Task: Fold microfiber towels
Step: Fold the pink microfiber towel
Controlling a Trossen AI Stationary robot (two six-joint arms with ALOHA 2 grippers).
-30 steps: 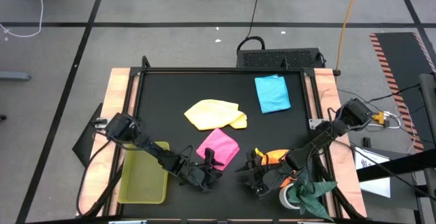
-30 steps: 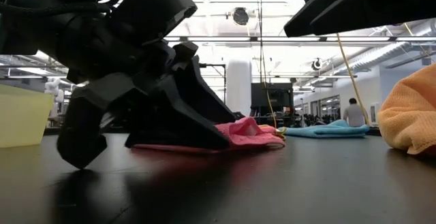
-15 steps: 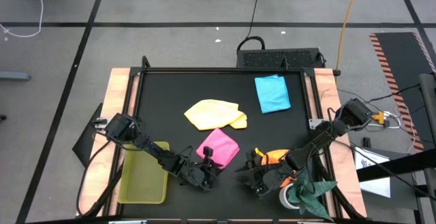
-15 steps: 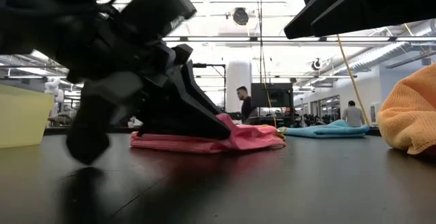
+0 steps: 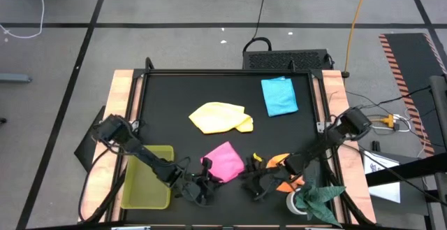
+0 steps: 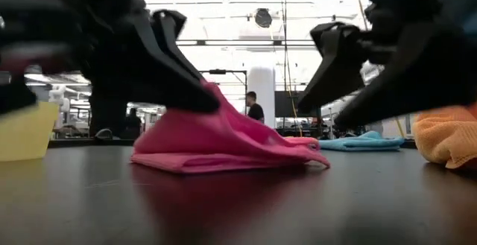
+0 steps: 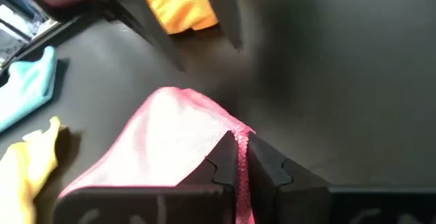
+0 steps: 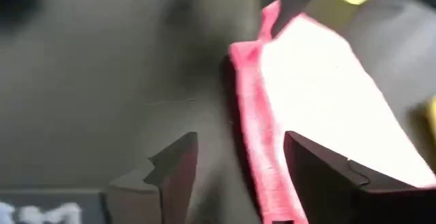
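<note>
Across the black surface (image 5: 174, 97) lie four cloths: the yellow towel (image 5: 220, 117) near the middle, the blue towel (image 5: 279, 96) toward the far right, the orange towel (image 5: 283, 166) at the near right, and the pink towel (image 5: 225, 162) at the near centre, where the work is. Beside the surface's left edge sits a yellow-green tray (image 5: 147, 177), and a green potted plant stands at the near right corner. Down at the pink towel, the left gripper (image 7: 242, 161) has its fingers closed tight on a raised edge of the cloth, lifting it into a peak seen in the low view. Close by, the right gripper (image 8: 235, 176) stands with its fingers spread apart and the pink hem running between them, apparently not yet clamped. To fold well, the right gripper should probably close on its own corner of that edge, then both should carry the edge level and together over the resting half, keeping the cloth taut so the corners meet squarely.
</note>
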